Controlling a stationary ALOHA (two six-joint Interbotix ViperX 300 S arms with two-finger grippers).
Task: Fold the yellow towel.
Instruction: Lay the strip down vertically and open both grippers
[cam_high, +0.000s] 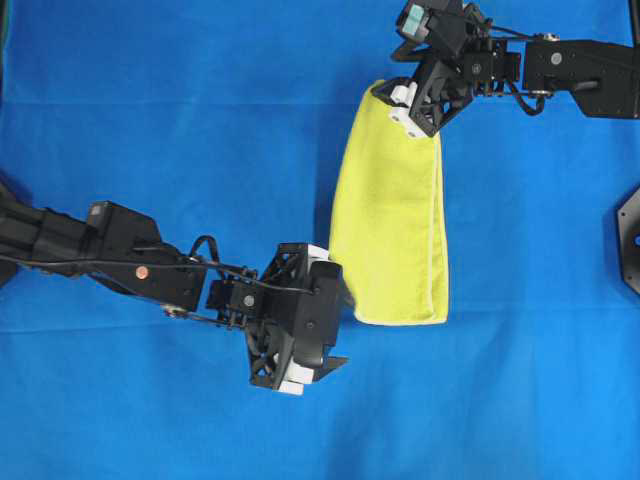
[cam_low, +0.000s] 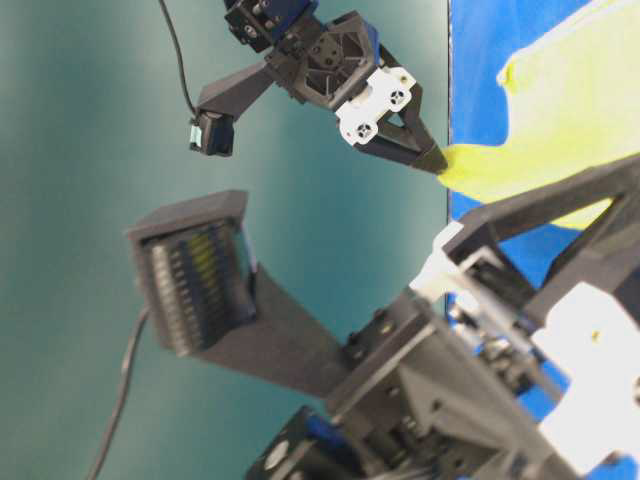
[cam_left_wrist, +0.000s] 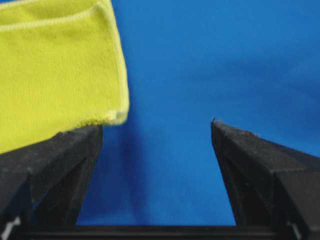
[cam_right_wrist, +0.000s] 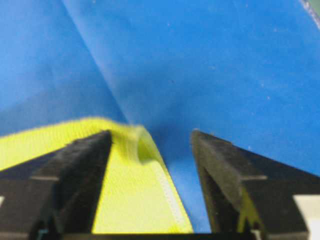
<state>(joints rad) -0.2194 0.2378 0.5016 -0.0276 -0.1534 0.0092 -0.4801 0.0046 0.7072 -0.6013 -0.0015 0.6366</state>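
The yellow towel lies folded into a long strip on the blue cloth, and it also shows in the table-level view. My right gripper is at the towel's far end. In the right wrist view its jaws stand apart, with the towel between them and a raised corner against the left finger. My left gripper is open and empty beside the towel's near left corner. In the left wrist view the towel's corner lies just above the left finger.
The blue cloth covers the whole work surface. A black mount sits at the right edge of the overhead view. The left arm reaches in from the left and the right arm from the top right.
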